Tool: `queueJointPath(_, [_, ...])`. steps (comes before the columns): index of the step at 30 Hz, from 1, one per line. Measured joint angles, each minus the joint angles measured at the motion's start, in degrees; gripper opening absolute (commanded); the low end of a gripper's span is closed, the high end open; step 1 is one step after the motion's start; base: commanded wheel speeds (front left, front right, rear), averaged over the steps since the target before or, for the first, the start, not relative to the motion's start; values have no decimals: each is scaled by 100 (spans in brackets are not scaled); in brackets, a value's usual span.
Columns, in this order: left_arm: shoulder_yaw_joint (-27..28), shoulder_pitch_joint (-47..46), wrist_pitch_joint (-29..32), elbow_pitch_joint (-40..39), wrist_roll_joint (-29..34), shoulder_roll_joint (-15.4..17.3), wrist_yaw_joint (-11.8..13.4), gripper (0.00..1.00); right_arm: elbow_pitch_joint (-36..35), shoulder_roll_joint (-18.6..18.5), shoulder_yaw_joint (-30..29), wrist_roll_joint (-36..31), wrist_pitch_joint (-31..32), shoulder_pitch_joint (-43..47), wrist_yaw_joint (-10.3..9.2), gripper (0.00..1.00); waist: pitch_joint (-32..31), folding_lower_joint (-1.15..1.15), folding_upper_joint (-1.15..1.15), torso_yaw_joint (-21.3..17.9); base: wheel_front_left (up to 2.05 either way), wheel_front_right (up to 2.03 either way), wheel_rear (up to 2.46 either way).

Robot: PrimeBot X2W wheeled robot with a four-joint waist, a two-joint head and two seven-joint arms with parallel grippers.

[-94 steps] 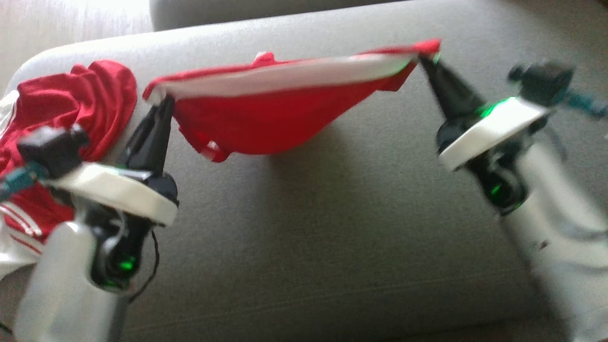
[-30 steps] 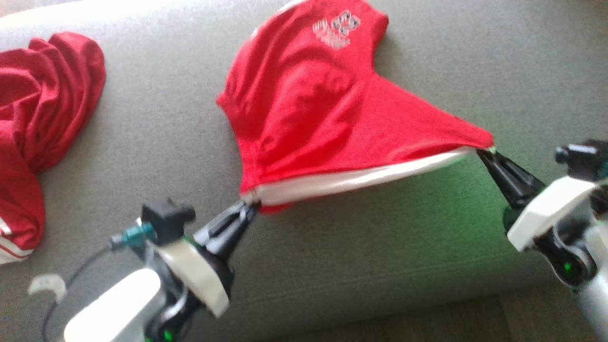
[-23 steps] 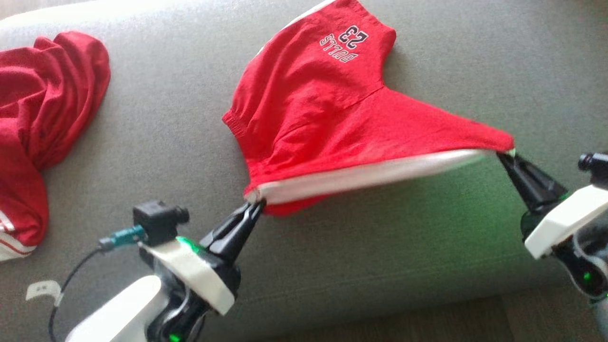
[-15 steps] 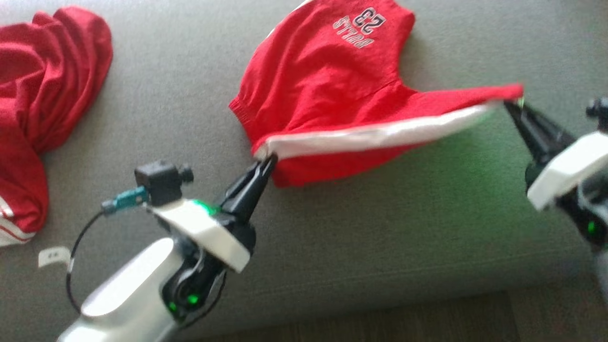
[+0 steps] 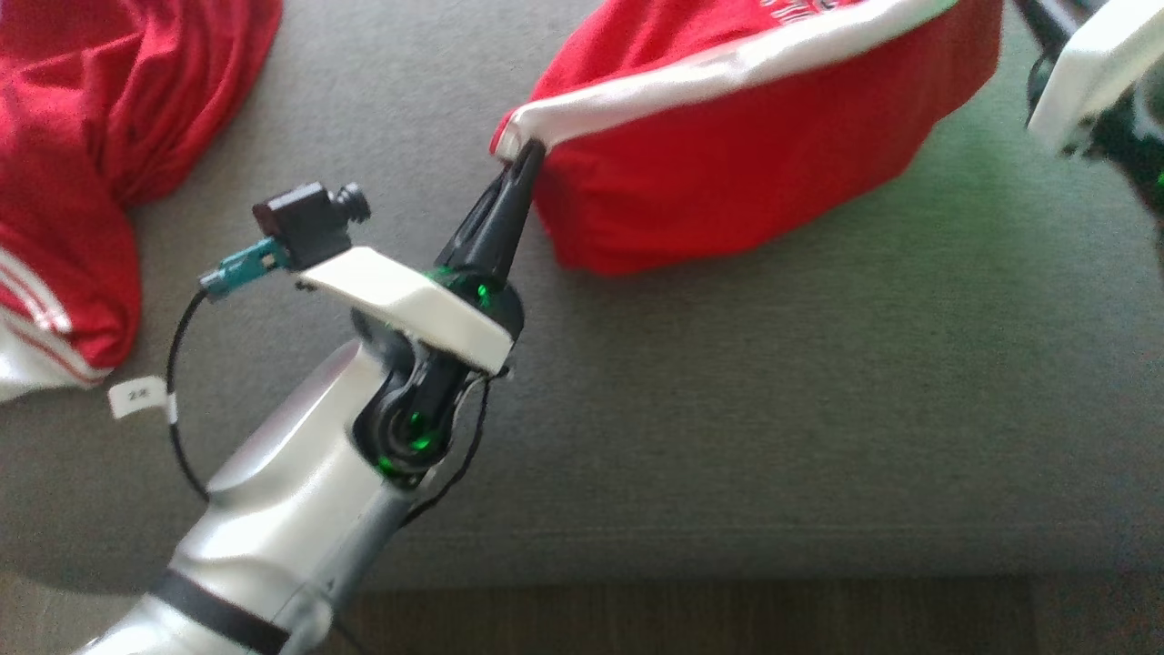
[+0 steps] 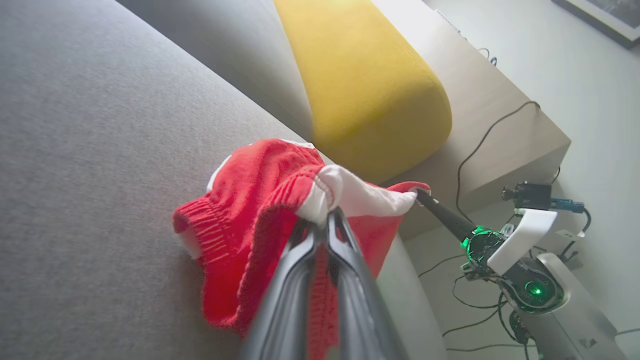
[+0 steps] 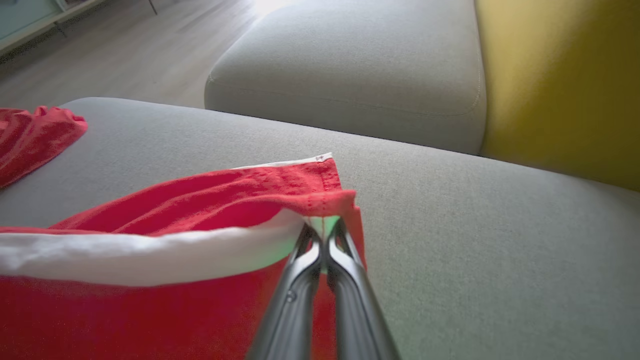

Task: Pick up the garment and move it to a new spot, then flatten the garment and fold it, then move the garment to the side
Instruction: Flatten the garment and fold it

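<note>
The garment (image 5: 746, 155) is a pair of red shorts with a white band along one edge, held stretched above the grey sofa seat (image 5: 727, 409). My left gripper (image 5: 530, 150) is shut on the band's left corner, with red cloth hanging below it. In the left wrist view the fingertips (image 6: 327, 217) pinch the white corner of the garment (image 6: 250, 215), and my right gripper (image 6: 425, 197) holds the other corner. My right gripper (image 7: 325, 230) is shut on the hem of the garment (image 7: 200, 200). Its white wrist (image 5: 1091, 64) shows at the top right. Most of the garment's print is cut off by the picture's top edge.
A second red garment with white stripes (image 5: 91, 136) lies crumpled on the seat at the left. A yellow cushion (image 6: 370, 85) leans at the back beside a grey seat block (image 7: 350, 65). The sofa's front edge meets dark floor (image 5: 691, 619).
Both grippers have carried the white-banded edge away from me, over the part of the garment with the print. The head camera has shifted too.
</note>
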Motion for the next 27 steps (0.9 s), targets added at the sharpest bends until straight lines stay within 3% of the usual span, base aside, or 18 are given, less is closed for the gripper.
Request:
queueJointPath(11, [138,-733,0,320,-134,-477,0,0,1536,108,270,-154,-16,-1671,0,0,626,1,0,561,0,0,0])
queueJointPath(21, [379,-925,0,593,-11,-716,0,0,2442,234,854,-421,-799,-2235,0,0,1032,0,0,776,0,0,0])
queueJointPath(26, [445,-925,0,657,79,-738,0,0,2698,292,1183,-383,-1256,-2334,0,9,1022,-1,0,773,0,0,0])
queueJointPath(27, [446,-925,0,672,79,-742,0,0,2757,292,1258,-379,-1314,-2354,0,30,1014,-1,0,772,0,0,0])
